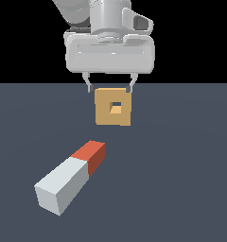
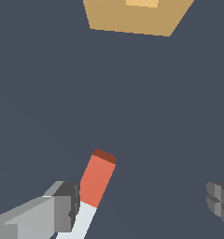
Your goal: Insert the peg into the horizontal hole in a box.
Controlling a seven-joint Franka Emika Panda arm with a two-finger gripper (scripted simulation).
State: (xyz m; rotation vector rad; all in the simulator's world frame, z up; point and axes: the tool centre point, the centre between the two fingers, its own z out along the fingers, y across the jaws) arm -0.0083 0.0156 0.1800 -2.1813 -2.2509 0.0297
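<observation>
dark slate floor, long grey-white square peg with red-orange end [image 1: 72, 177] lies loose and skewed to the tan square box's hole [image 1: 116, 107]; spread white gripper [image 1: 110, 88] risks an off-centre grab, then jamming.

Peg [image 1: 70, 177] flat on floor [image 1: 181, 189], nearer camera than box [image 1: 113, 107]; apart.

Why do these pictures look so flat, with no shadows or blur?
Exterior view: the peg and box cast no shadow on the floor, under a black backdrop; only face shading gives depth. Wrist view: everything is sharp, though the frame edge crops the box.
</observation>
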